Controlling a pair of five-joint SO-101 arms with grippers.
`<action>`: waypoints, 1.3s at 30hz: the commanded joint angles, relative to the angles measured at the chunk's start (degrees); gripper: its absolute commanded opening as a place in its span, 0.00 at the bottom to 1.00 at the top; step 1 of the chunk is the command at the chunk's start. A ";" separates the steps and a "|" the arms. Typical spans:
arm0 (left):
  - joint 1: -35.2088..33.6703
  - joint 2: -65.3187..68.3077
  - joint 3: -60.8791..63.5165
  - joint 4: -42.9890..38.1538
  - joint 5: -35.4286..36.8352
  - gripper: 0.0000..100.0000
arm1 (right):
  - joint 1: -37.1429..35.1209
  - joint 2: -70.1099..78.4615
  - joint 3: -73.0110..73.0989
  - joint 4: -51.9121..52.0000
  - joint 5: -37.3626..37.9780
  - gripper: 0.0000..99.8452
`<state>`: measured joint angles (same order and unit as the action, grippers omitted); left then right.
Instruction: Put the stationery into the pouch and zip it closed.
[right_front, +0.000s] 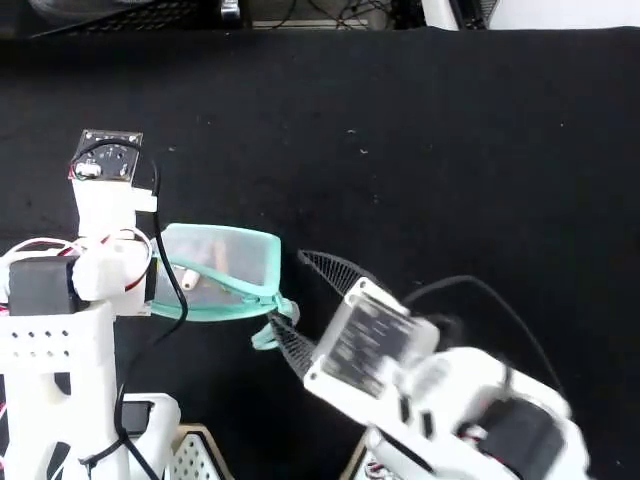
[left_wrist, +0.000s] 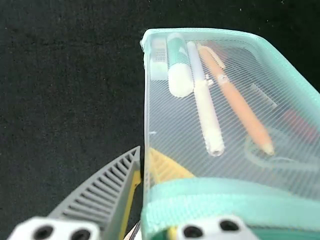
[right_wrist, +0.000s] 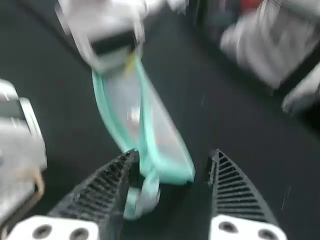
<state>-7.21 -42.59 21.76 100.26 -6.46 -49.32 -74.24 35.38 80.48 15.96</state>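
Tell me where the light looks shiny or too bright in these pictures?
High view: the white arms glare against the black table. Left wrist view: soft, even light; the pens show through the pouch without glare. Right wrist view: one small bright glint on the pouch.

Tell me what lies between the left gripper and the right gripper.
The pouch spans it in the high view: the left gripper grips one end, and its end tab lies between the right gripper's open fingers.
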 joint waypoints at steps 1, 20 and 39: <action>0.92 0.26 -0.04 0.35 0.44 0.03 | 1.58 0.57 5.58 0.88 -0.70 0.23; 0.92 0.26 0.40 0.35 0.44 0.03 | 1.93 0.57 20.88 -15.12 -0.26 0.02; 0.92 0.26 -5.85 -5.54 0.44 0.03 | 14.07 -16.48 19.82 -17.32 6.77 0.01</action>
<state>-6.77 -42.33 18.77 96.40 -6.11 -36.75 -89.98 56.92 65.10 22.37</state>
